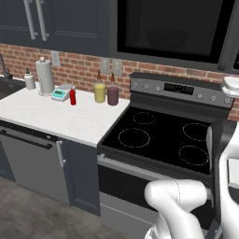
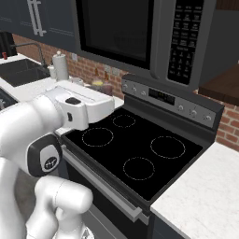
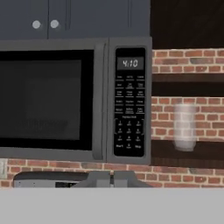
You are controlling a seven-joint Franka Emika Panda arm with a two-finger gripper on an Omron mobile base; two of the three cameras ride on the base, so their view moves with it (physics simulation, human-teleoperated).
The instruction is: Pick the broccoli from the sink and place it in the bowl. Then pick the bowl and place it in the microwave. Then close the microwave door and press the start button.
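The microwave (image 3: 74,103) hangs above the stove (image 1: 163,135), and its door (image 3: 46,100) is closed flush against the front. Through the dark glass the bowl (image 1: 167,37) shows faintly inside. The keypad (image 3: 129,105) sits to the right of the door, its display lit. In the hand view the hand (image 3: 111,178) faces the microwave front, below the keypad, its fingers pressed together with nothing between them. To the left of the stove, the white tabletop (image 1: 60,114) carries a paper towel roll (image 1: 45,77), a yellow jar (image 1: 100,92) and a dark jar (image 1: 113,95). The sink (image 2: 21,70) lies beyond, at the far left. I cannot make out the broccoli.
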